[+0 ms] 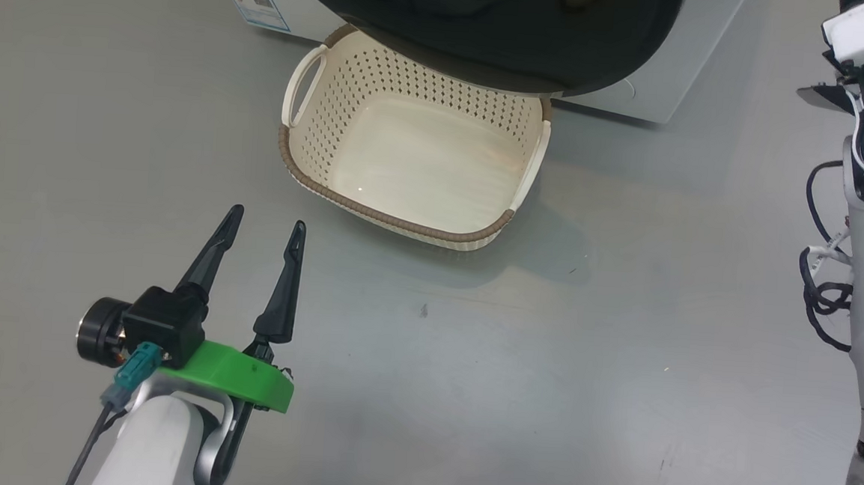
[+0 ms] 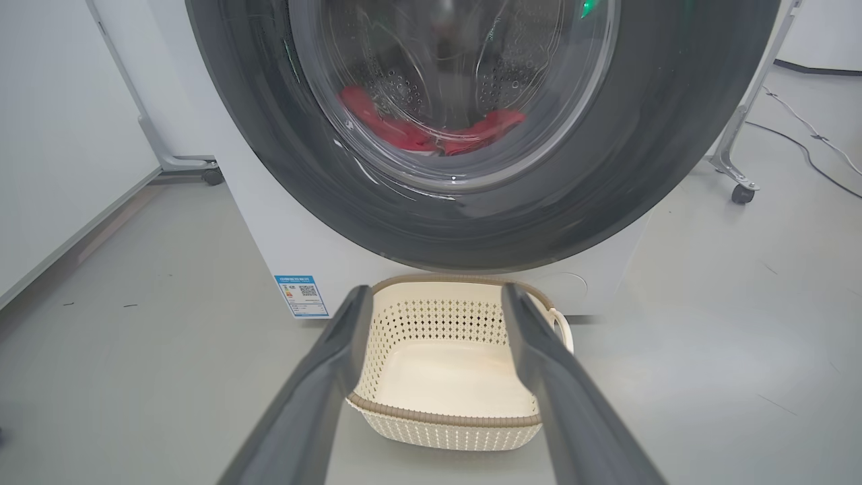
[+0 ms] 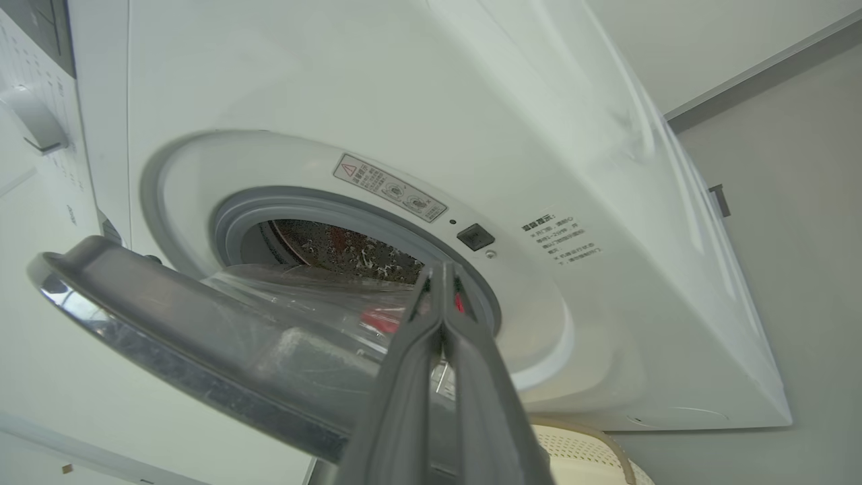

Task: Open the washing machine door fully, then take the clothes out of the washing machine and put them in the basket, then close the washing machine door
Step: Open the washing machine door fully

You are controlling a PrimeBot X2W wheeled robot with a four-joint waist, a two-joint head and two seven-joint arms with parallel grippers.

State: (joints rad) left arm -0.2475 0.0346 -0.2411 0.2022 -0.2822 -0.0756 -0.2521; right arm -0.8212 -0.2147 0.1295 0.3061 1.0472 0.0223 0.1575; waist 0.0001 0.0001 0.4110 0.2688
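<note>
Right claw (image 3: 442,271) — door (image 3: 202,337) over basket (image 3: 589,453)

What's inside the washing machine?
Red clothes lie at the bottom of the steel drum, seen through the glass of the washing machine door. The door's black rim covers the drum's edges, so how many pieces there are cannot be told.

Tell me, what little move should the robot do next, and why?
Probably push the washing machine door wider with the right fingers. They are pinched shut close by the door, which stands only partly open across the drum mouth. The red clothes lie inside the drum, and the basket on the floor holds nothing yet.
</note>
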